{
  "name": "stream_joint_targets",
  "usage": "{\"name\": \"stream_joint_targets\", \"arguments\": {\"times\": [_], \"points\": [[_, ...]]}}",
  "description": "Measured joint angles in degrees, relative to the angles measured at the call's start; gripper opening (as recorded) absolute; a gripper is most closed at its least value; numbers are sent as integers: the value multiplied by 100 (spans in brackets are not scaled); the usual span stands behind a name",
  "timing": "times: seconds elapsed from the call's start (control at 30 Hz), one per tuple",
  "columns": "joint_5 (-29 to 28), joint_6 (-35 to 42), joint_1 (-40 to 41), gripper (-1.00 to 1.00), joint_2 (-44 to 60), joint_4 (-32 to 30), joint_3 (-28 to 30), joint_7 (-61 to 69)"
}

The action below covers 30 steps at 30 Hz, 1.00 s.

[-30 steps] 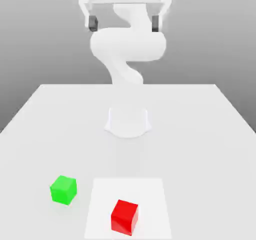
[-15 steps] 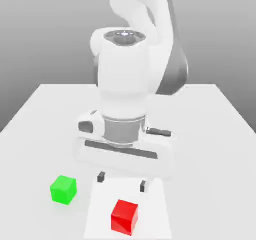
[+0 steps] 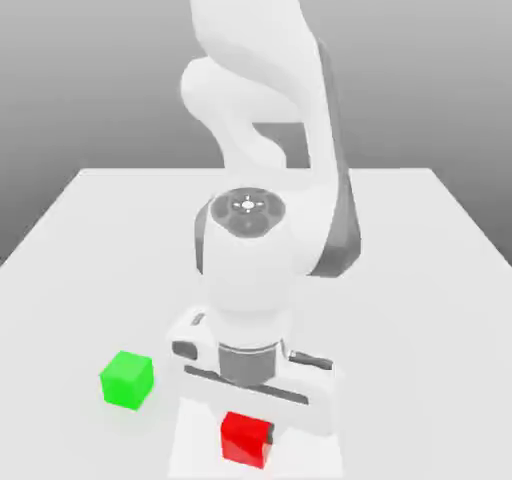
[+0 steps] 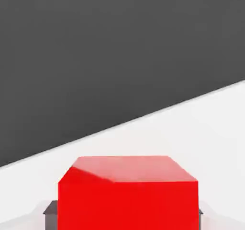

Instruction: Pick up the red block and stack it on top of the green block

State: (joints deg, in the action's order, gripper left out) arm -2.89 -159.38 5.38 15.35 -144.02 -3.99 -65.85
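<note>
The white table (image 3: 90, 228) is the largest thing we see in the exterior view, spreading from the middle of the frame down to its lower edge. On it, in the lower centre, lies a paler square patch (image 3: 190, 443) of the surface.

Next in size is the white robot arm (image 3: 265, 168), which rises from the upper centre of the exterior view, folds over and comes down toward the lower centre, so that its wrist and hand point straight down at the table. The hand's broad body sits low, just above the pale patch, tilted slightly so that its end toward the exterior view's right lies lower in the frame.

The gripper (image 3: 246, 430) is under that hand, at the bottom centre of the frame. We see the red block (image 3: 245, 440) directly beneath it, its top tucked under the hand. In the hand view the red block (image 4: 128, 195) sits between the dark fingertips (image 4: 50, 208), which press against its two sides, so the jaws are drawn in narrow and gripping it. The block rests on the pale patch.

The green block (image 3: 127, 378) stands on the bare table at the lower left of the exterior view, near the red block but apart from it and from the hand.
</note>
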Motion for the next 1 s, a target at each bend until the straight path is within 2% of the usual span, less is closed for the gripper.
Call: {"name": "stream_joint_targets", "arguments": {"times": [0.1,0.33,0.67,0.87,0.9,1.0], "points": [[140,404,84,-100,-522,-116,-18,89],[452,569,662,-100,-1139,-549,343,163],[269,703,1624,-100,-1894,-1182,791,-190],[376,-224,1638,-100,-978,-1195,801,-141],[428,-379,1658,100,-815,-1190,767,-101],[428,-379,1658,100,-815,-1190,767,-101]]}}
